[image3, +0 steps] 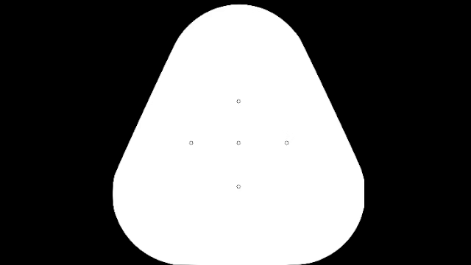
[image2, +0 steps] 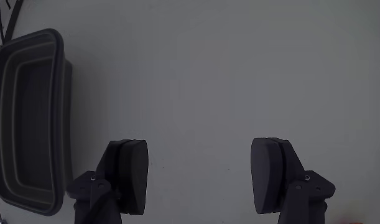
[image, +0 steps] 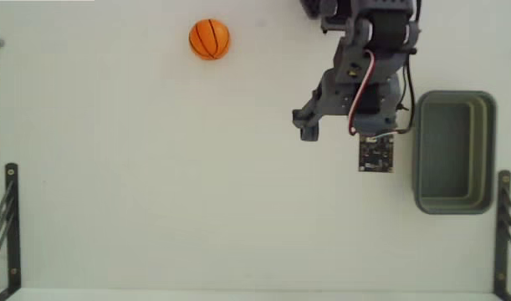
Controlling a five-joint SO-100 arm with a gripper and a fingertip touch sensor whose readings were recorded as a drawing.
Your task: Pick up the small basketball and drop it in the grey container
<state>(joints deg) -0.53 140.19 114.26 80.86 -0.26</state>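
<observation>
- While the small basketball (image: 209,39) sits alone on the white table (image: 155,192) left of centre near the top of the fixed view, the arm (image: 368,67) hangs over the right half, well apart from it.
- Its gripper (image2: 199,174) is spread wide with nothing between the fingers (image2: 129,174); the wrist view shows only bare table in the gap.
- To the right of the arm in the fixed view lies the grey container (image: 418,150), empty as far as can be seen, its long side running near to far. The wrist view has the same tub at its left edge.
- Nothing of the task looks done: the ball is untouched and only its edge shows at the bottom right of the wrist view.
- Handling, as a judgement: the ball looks light and probably a little springy, with a smooth or lightly pebbled skin. Being round, it will roll at the slightest nudge on this flat, bare top, so a finger landing off-centre could send it away.
- Best hold, I think, is across its widest line, one finger on each side at mid-height, coming straight down with the jaws wider than the ball. A grip too high would likely squeeze it out downward.
- Black brackets (image: 11,226) stand at the near left and near right corners, clear of any likely path.
</observation>
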